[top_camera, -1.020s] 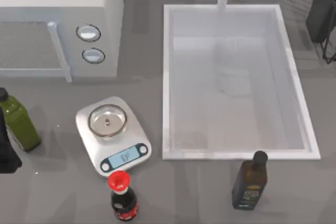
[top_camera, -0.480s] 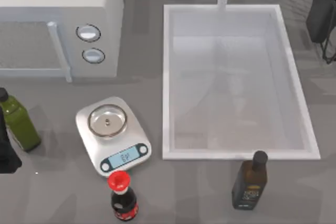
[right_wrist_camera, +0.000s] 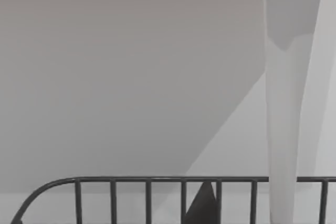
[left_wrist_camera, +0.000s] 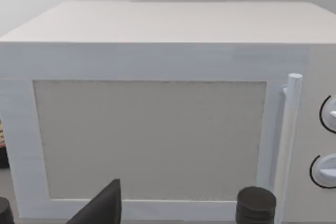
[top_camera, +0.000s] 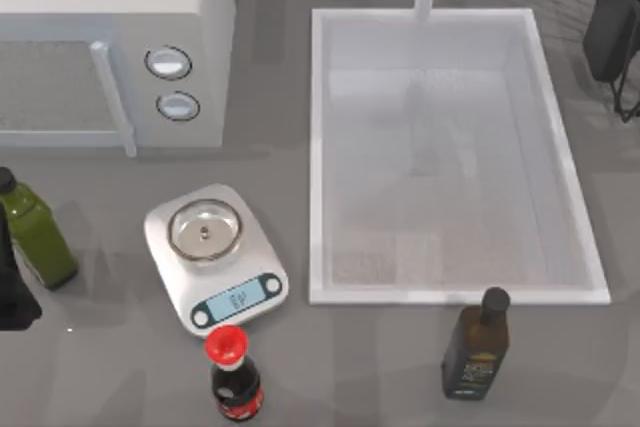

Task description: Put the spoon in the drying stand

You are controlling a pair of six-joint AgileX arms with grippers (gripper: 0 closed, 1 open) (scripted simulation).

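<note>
- 1 spoon (right_wrist_camera: 286,108) stands upright, crossing the stand's (right_wrist_camera: 113,192) wire rail.
- Left arm (top_camera: 12,292) sits at the counter's (top_camera: 380,367) left edge.
- Neither claw's grip can be told.

A grey table (top_camera: 120,367) is carrying a white microwave (top_camera: 110,37), a kitchen scale (top_camera: 215,257), a green bottle (top_camera: 35,232), a red-capped bottle (top_camera: 233,377), a dark bottle (top_camera: 477,347), a sunken sink basin (top_camera: 320,147) and, at its far right, the drying stand (top_camera: 612,27).
</note>
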